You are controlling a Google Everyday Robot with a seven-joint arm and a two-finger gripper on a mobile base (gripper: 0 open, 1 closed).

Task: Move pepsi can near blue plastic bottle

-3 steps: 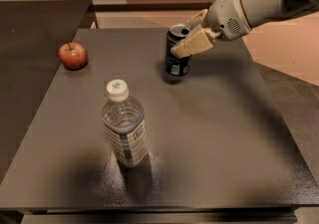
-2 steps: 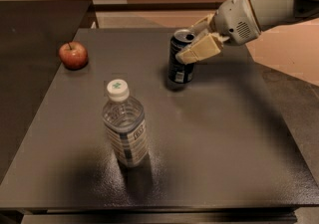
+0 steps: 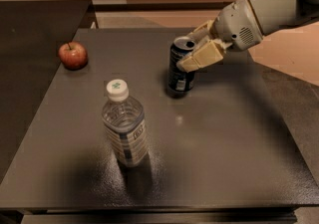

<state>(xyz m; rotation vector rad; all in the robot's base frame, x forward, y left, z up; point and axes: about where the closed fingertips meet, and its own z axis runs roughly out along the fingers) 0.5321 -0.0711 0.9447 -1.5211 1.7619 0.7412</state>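
Beyond the bottle [image 3: 124, 126] and off to its right, the can [image 3: 179, 71] is held roughly upright, well apart from the bottle. The end effector [image 3: 191, 49] reaches in from the right and sits at the can's upper half. One pale finger lies across the can's near right side just under the rim, and the other shows behind the top. The jaws look closed on the can, narrowed to its width. I cannot tell whether the can's base rests on the table or is just clear of it.

Judging by this, the step in hand is the carry: the can is grasped but has not yet been brought close to the bottle. The next move calls for drawing the can toward the bottle, forward and leftward across the bare stretch of table between them. It should stay upright and be set down just beside the bottle without knocking it. The bottle is tall and looks light enough to tip at a nudge. The apple [image 3: 73, 55], far behind the bottle on its left, lies outside that path.
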